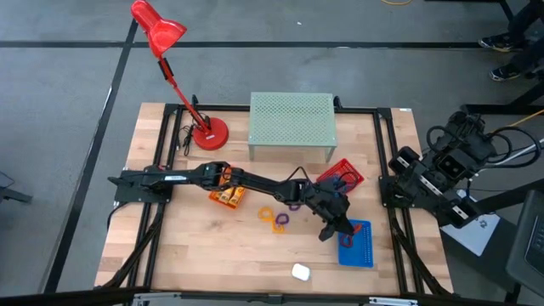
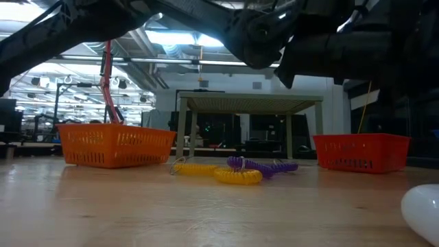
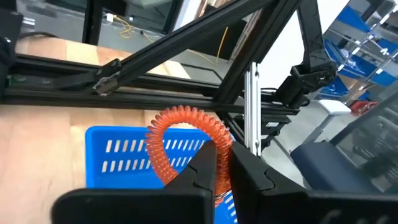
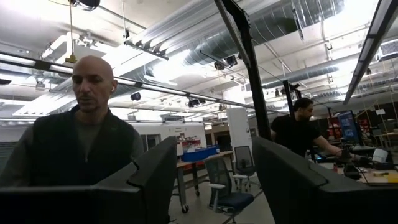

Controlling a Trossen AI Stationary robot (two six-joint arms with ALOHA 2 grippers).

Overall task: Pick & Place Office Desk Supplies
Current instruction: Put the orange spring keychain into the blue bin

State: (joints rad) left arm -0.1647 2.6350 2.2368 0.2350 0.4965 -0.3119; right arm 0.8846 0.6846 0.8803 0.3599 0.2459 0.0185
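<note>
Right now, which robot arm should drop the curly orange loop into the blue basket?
The left arm, probably. Its gripper already pinches the orange loop right above the blue basket. The right gripper is open, holds nothing, and is parked off the table's right edge.

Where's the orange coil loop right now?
In the left wrist view, the orange coil loop is pinched in the left gripper, hanging over the blue basket near the table's front right.

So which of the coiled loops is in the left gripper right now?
The orange coil loop, pinched in the left gripper above the blue basket. The yellow and purple loops lie loose on the table.
</note>
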